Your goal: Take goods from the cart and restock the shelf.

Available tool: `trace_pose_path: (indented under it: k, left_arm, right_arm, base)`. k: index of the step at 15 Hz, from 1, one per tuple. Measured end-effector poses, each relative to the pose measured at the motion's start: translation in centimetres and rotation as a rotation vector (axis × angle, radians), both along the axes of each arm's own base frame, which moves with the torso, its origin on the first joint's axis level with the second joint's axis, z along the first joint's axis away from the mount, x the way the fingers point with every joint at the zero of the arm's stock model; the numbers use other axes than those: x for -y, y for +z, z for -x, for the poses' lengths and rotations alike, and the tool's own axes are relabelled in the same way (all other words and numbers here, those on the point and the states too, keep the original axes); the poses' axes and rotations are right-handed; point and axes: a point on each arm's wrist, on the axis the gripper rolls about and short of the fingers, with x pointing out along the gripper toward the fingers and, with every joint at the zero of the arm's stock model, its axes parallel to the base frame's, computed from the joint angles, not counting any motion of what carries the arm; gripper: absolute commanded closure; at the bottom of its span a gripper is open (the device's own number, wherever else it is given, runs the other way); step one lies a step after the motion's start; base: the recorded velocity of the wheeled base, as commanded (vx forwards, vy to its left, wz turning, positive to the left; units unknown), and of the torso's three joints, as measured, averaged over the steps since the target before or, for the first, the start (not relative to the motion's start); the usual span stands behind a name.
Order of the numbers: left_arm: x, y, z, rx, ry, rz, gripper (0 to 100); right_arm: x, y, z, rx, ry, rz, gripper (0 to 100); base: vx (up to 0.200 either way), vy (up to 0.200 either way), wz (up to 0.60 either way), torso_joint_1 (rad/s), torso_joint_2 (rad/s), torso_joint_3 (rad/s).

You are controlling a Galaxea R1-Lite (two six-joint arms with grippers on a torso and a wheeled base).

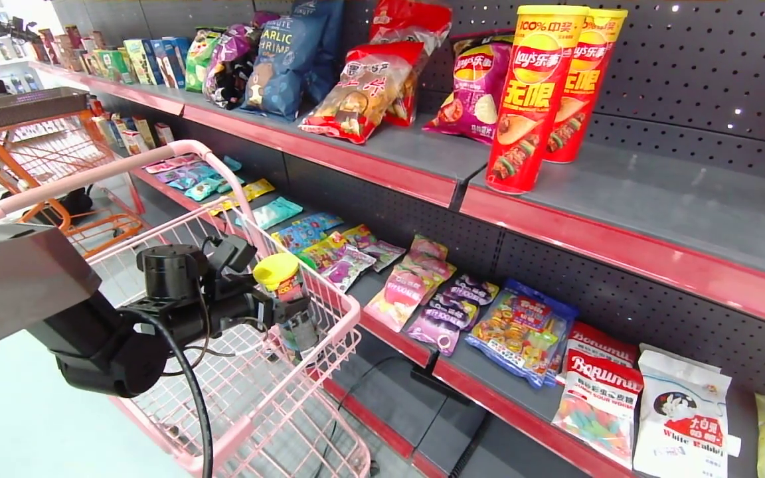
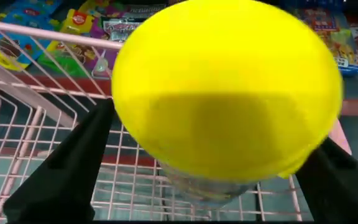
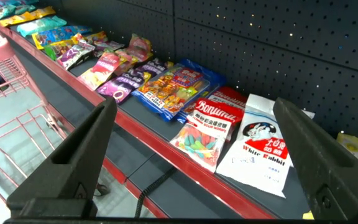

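Note:
A tall snack canister (image 1: 284,292) with a yellow lid (image 2: 229,93) stands upright over the pink cart (image 1: 336,292), near its rim on the shelf side. My left gripper (image 1: 289,312) is open around the canister's body, below the lid, with one black finger (image 2: 61,180) on each side. On the upper shelf (image 1: 555,219) stand two similar yellow-and-red chip canisters (image 1: 535,99). My right gripper (image 3: 194,109) is open with nothing between its fingers and hangs in front of the lower shelf (image 3: 166,149), facing the candy bags (image 3: 204,130).
Bags of chips (image 1: 362,86) line the upper shelf to the left of the canisters, and bare shelf (image 1: 655,192) lies to their right. Candy packs (image 1: 522,328) cover the lower shelf. An orange cart (image 1: 44,153) stands behind the pink one.

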Motion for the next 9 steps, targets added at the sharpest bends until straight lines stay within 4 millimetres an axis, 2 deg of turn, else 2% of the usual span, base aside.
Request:
trace_pose_path:
  k: [2, 3, 9]
  left_arm:
    - [0.4, -0.4, -0.3, 0.004, 0.019, -0.010, 0]
    - [0.7, -0.4, -0.4, 0.031, 0.022, -0.008, 100]
    - [1.5, -1.1, -0.1, 0.026, 0.000, -0.005, 100]
  right_arm:
    - [0.0, 0.0, 0.0, 0.000, 0.000, 0.000, 0]
    - [0.0, 0.0, 0.0, 0.000, 0.000, 0.000, 0]
    - [0.0, 0.0, 0.0, 0.000, 0.001, -0.001, 0]
  base:
    - [0.000, 0.000, 0.00, 0.000, 0.00, 0.000]
    - [0.000, 0.000, 0.00, 0.000, 0.00, 0.000]
    - [0.000, 0.000, 0.00, 0.000, 0.00, 0.000]
